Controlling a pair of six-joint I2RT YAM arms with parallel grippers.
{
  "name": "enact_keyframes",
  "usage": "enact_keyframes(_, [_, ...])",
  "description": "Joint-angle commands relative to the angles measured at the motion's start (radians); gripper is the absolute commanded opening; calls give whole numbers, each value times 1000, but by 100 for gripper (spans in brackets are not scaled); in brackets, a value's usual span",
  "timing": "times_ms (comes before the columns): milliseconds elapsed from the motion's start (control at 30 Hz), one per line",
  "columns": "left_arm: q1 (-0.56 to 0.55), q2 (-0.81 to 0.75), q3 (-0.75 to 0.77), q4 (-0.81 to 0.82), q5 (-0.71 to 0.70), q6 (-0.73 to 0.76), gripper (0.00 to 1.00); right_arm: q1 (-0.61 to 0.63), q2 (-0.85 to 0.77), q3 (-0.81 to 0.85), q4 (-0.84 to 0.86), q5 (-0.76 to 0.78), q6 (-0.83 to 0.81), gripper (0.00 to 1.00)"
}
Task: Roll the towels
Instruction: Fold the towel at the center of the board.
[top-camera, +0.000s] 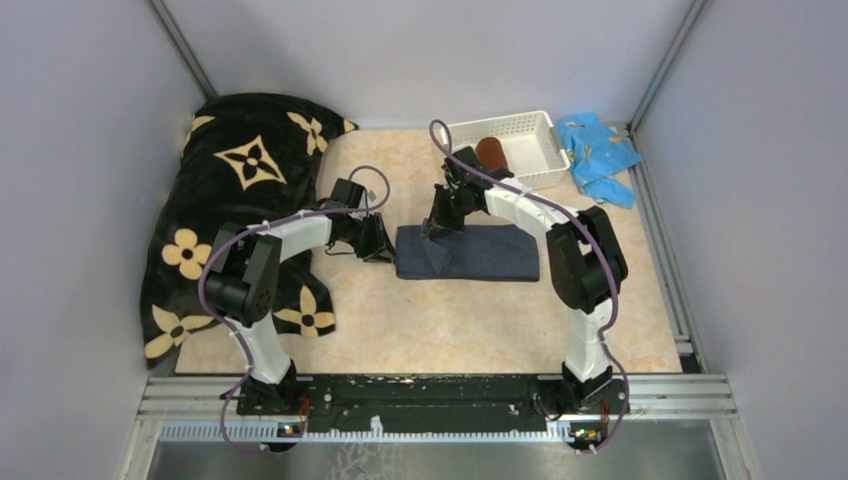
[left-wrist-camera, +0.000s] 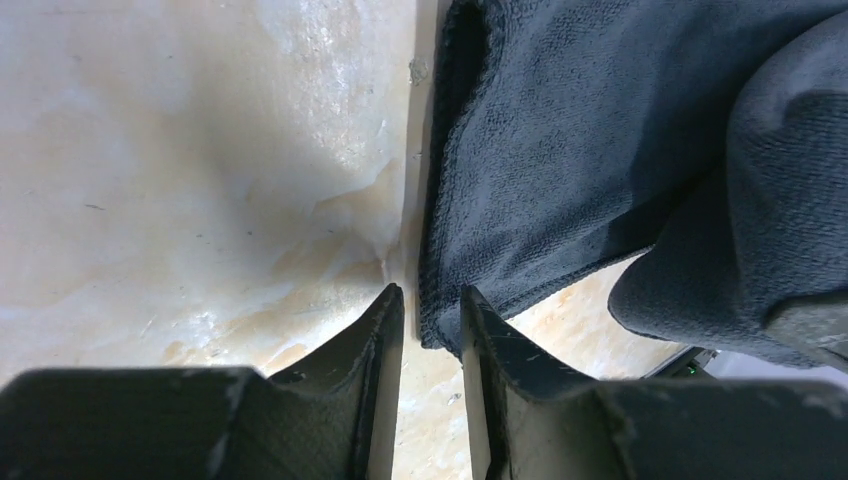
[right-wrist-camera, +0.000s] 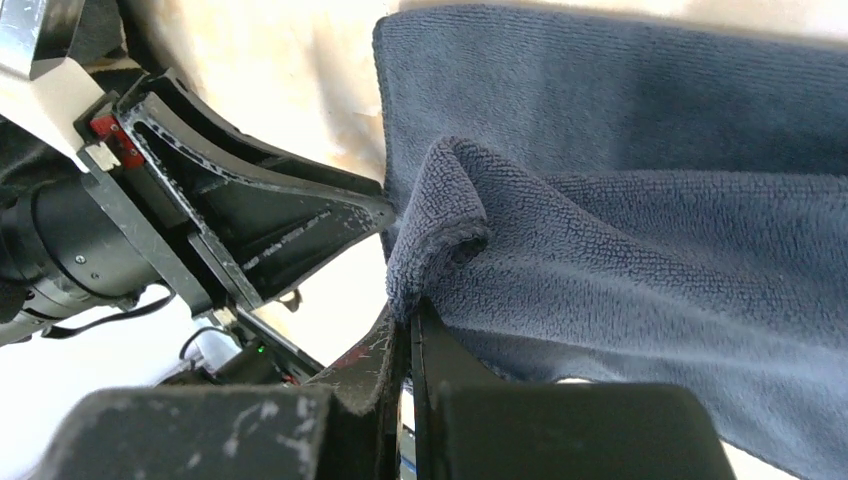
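A dark slate grey-blue towel (top-camera: 485, 255) lies flat in the middle of the table. My right gripper (top-camera: 432, 232) is shut on the towel near its left end, and the pinched cloth (right-wrist-camera: 445, 215) stands up in a small fold above the fingertips (right-wrist-camera: 400, 335). My left gripper (top-camera: 383, 250) sits low at the towel's left edge. Its jaws stand a narrow gap apart, with the towel's near corner (left-wrist-camera: 440, 325) just at the fingertips (left-wrist-camera: 385, 310). A rust-brown towel (top-camera: 491, 152) lies rolled in the white basket (top-camera: 530, 125).
A big black blanket with tan flowers (top-camera: 245, 200) covers the table's left side. A bright light-blue cloth (top-camera: 597, 150) lies beside the basket at the back right. Grey walls close in three sides.
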Motion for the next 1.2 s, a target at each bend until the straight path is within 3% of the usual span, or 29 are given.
enact_keyframes(0, [-14,16,11,26,21,-7,32,33,32,67,69,-27,35,0])
enact_keyframes(500, [-28,20,-14,27,-10,-2,22,51,61,61,196,-30,143,0])
enact_keyframes(867, [-33,20,-23,24,-33,-6,22,66,114,52,246,-17,175,1])
enact_keyframes(1033, [-33,10,-31,12,-56,-13,31,73,136,59,250,-28,158,23])
enact_keyframes(1167, [-34,-23,-49,-12,-93,-18,39,73,89,57,229,-13,106,47])
